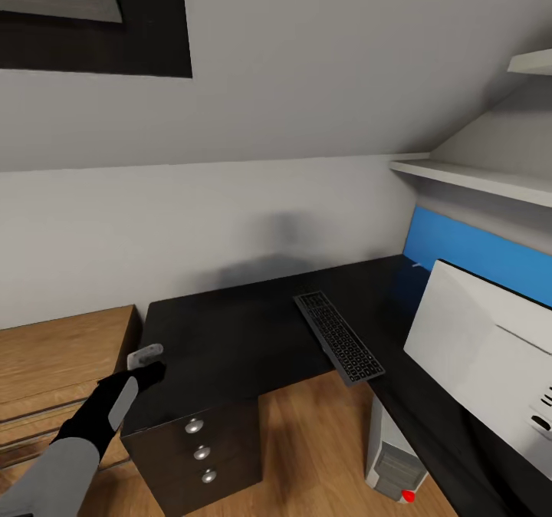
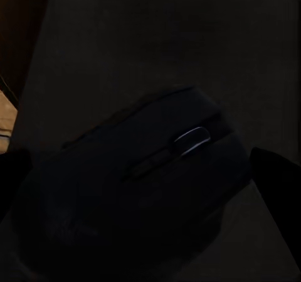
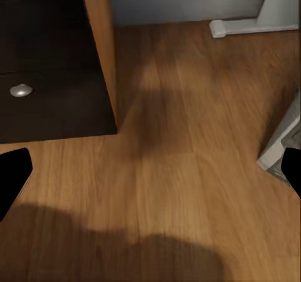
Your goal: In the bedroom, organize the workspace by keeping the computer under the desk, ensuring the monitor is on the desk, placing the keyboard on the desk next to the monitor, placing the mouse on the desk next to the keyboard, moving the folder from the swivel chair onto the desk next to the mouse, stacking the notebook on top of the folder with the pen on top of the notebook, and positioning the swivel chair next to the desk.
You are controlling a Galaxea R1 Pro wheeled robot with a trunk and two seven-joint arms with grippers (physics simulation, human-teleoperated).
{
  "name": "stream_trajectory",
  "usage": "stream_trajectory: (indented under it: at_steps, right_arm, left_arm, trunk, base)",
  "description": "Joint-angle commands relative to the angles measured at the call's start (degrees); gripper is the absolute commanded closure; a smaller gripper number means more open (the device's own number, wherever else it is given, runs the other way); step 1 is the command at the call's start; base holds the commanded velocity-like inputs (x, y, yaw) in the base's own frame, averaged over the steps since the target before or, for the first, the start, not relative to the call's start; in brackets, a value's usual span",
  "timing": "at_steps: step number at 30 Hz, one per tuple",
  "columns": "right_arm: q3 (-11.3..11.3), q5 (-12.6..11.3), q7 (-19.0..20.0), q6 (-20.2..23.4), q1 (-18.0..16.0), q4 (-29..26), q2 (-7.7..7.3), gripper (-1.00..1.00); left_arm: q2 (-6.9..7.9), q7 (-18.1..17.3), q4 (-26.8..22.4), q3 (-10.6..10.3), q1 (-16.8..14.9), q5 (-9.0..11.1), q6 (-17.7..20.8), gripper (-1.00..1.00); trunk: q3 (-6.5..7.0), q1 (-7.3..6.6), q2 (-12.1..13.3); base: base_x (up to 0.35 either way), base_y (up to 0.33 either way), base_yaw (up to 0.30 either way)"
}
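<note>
Left gripper [image 1: 146,363]: at the desk's [image 1: 230,340] near left corner, above the drawer unit [image 1: 201,452]; its fingers [image 2: 276,175] flank the mouse [image 2: 144,188], which sits between them on the black top; whether they press on it cannot be told. Right gripper [image 3: 150,172]: jaws spread, over bare wooden floor [image 3: 182,162]. Keyboard [image 1: 338,336]: well to the right of the left gripper, overhanging the desk's inner edge. Computer [image 1: 392,456]: below the keyboard, on the floor. Monitor [image 1: 491,356]: far right, white back showing.
</note>
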Motion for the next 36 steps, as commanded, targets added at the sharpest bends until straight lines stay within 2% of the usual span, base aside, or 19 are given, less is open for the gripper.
stream_trajectory:
  at_steps: [1,5,6,9,11,12,14,17,24,36]
  right_arm:
    - [-0.1,0.3,-0.3,1.6,0.0,-1.6,0.33,-1.0]
    - [-0.1,0.1,-0.3,12.5,-0.1,-11.0,2.26,-1.0]
    - [-0.1,0.0,-0.3,14.3,-0.1,-12.6,2.56,-1.0]
    - [-0.2,-0.1,-0.2,15.9,-0.1,-13.5,2.84,-1.0]
    - [-0.2,-0.1,-0.2,15.6,-0.1,-12.4,2.84,-1.0]
    - [-0.4,0.0,-0.2,9.9,-0.1,-8.8,2.68,-1.0]
    - [-0.5,0.0,-0.2,7.3,-0.1,-7.9,2.63,-1.0]
    - [-0.5,0.1,-0.3,5.6,-0.1,-7.2,2.61,-1.0]
    - [-0.3,0.2,-0.2,4.3,-0.1,-6.5,2.59,-1.0]
    - [-0.2,0.3,-0.2,4.2,-0.1,-6.5,2.59,-1.0]
  left_arm:
    - [0.02,0.3,-0.2,0.1,0.0,0.6,0.4,1.0]
    - [0.21,0.1,-0.4,1.7,0.0,0.7,0.7,1.0]
    - [0.17,0.0,-0.3,2.3,0.0,0.6,0.7,1.0]
    - [0.08,0.0,0.1,2.8,0.0,0.6,0.7,1.0]
    - [0.05,0.0,0.7,3.0,0.0,0.5,0.5,1.0]
    - [0.04,0.0,1.2,3.1,0.0,0.4,0.4,1.0]
    - [0.02,-0.1,1.3,3.2,0.0,0.4,0.4,1.0]
    - [-0.04,0.1,1.8,3.2,0.0,0.4,0.3,1.0]
    - [-0.22,0.3,4.1,3.1,0.0,0.2,0.4,1.0]
    - [-0.2,0.4,4.4,3.2,0.0,0.4,0.4,1.0]
  trunk:
    - [-0.1,0.02,-0.1]
    - [-0.1,0.02,-0.1]
    - [-0.1,0.02,-0.1]
    - [-0.1,0.02,-0.1]
    - [-0.1,0.02,-0.1]
    - [-0.1,0.02,-0.1]
    - [-0.1,0.02,-0.1]
    - [-0.1,0.02,-0.1]
    - [-0.1,0.02,-0.1]
    - [-0.1,0.02,-0.1]
  base:
    - [0.0,0.0,0.0]
    - [0.0,0.0,0.0]
    - [0.0,0.0,0.0]
    - [0.0,0.0,0.0]
    - [0.0,0.0,0.0]
    - [0.0,0.0,0.0]
    - [0.0,0.0,0.0]
    - [0.0,0.0,0.0]
    - [0.013,0.0,0.0]
    - [0.179,0.0,0.0]
